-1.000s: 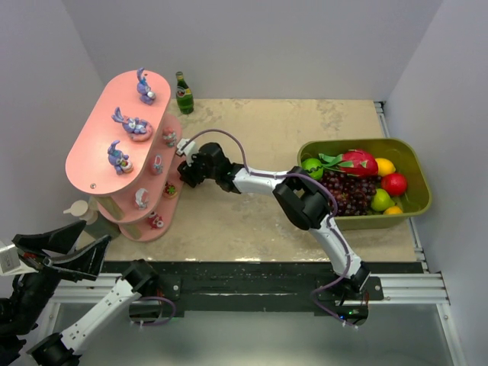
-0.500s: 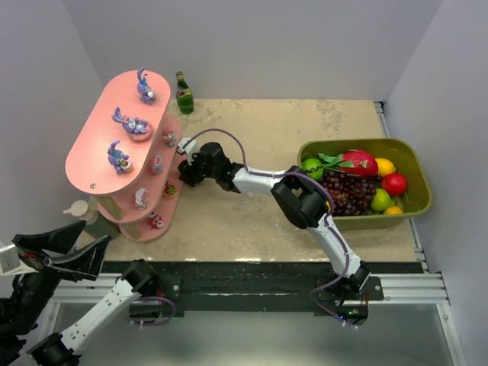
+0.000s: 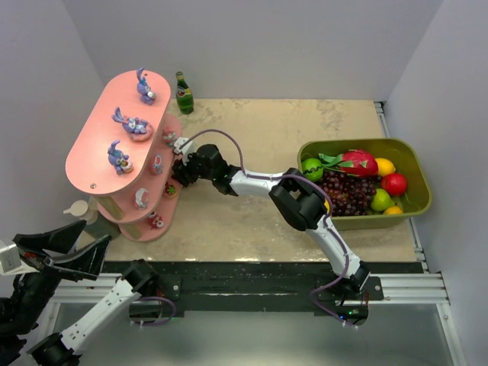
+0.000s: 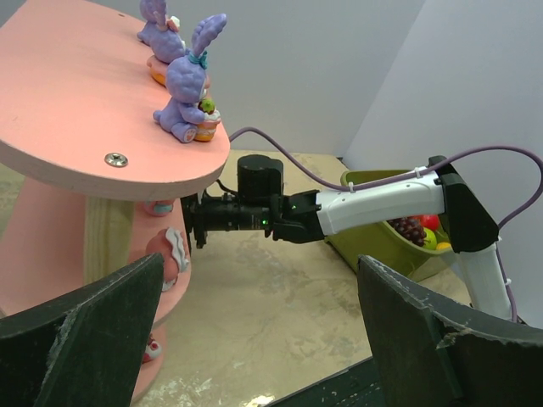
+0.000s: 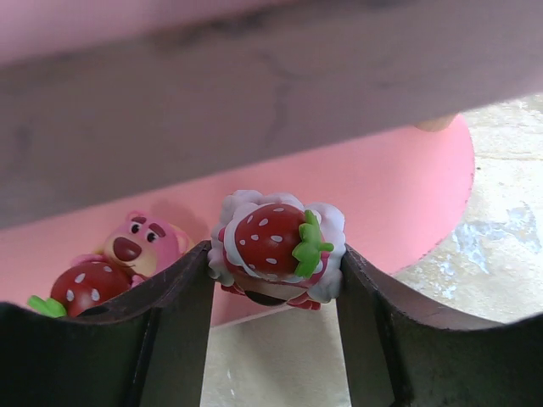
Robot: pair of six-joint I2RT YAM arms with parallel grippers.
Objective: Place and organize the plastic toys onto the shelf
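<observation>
My right gripper (image 5: 276, 280) is clamped on a strawberry toy (image 5: 277, 246), a small red-and-white figure with a green leaf, held at the open edge of a lower tier of the pink shelf (image 3: 103, 149), just off the rim and not yet resting on it. My left gripper (image 4: 254, 339) hangs well back near the front left corner of the table, its fingers (image 4: 85, 339) spread wide and holding nothing.

Three purple bunnies (image 3: 122, 156) stand in a row on the top tier, and more small toys line the front edges of the tiers below. On the tier in front of me a pink bear toy (image 5: 136, 246) sits by a second strawberry piece, just to the left of my load.

To do this step well, I judge I should carry the toy further in over the tier, clear of the rim, and keep it to the right of the bear so the two do not knock. The tier above hangs low over my fingers, so I should stay level and low. I should set the base flat on the pink board before letting go, then part the fingers only a little and draw straight back toward the open table, so nothing tips
</observation>
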